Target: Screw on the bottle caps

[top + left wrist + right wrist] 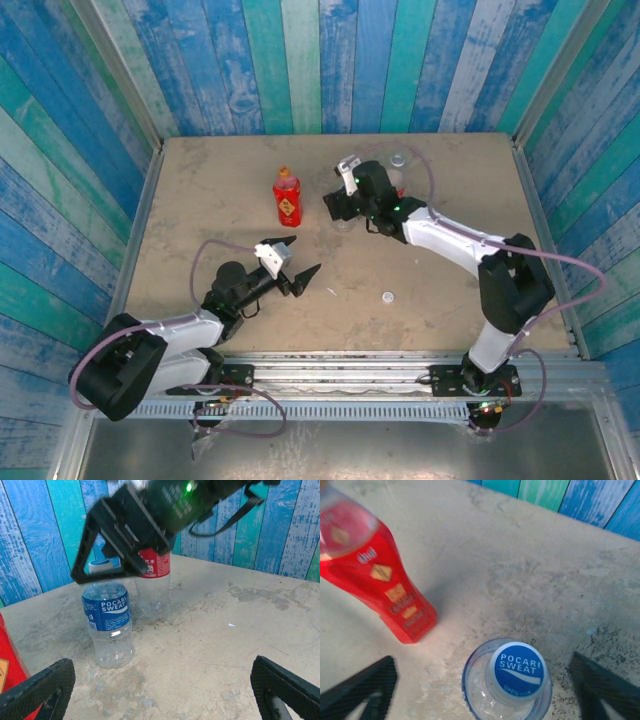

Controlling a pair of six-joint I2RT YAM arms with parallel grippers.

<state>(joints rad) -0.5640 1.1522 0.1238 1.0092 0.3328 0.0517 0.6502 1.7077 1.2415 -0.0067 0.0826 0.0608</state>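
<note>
The short clear bottle with a blue label (109, 625) stands upright with the blue cap (516, 670) sitting on its neck. My right gripper (482, 695) hangs open just above it, a finger on each side and clear of the cap. From the left wrist view, that right gripper (107, 570) straddles the cap. The clear bottle with a red label (152, 575) stands just behind. The red bottle (287, 200) stands to the left with an orange-brown cap (284, 172) on top. A white cap (388, 297) lies loose on the table. My left gripper (300, 258) is open and holds nothing.
The sandy tabletop (450, 200) is walled by blue and green painted planks (330, 60) on three sides. The right arm (450, 240) stretches across the right half. A metal rail (350, 365) runs along the near edge.
</note>
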